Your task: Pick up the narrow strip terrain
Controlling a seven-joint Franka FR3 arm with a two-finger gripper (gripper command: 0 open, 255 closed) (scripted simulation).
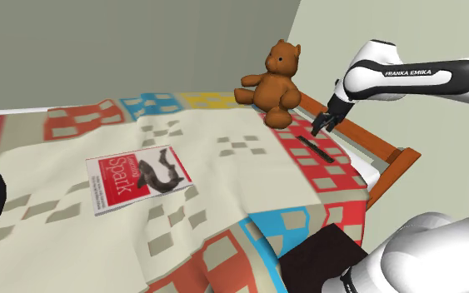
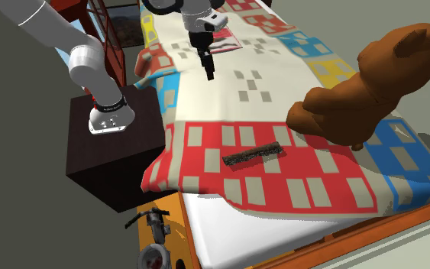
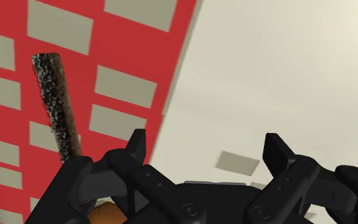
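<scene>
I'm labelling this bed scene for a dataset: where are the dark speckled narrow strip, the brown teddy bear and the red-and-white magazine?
dark speckled narrow strip [image 2: 251,154]: second exterior view, mid-length.
brown teddy bear [image 1: 273,90]: shoulder view, belly.
red-and-white magazine [image 1: 137,178]: shoulder view, cover's middle.

Both exterior views overlook the quilted bed [image 1: 224,191] from opposite ends.

One strip [image 2: 251,153], one bear [image 1: 276,79], one book [image 1: 137,179]
</scene>
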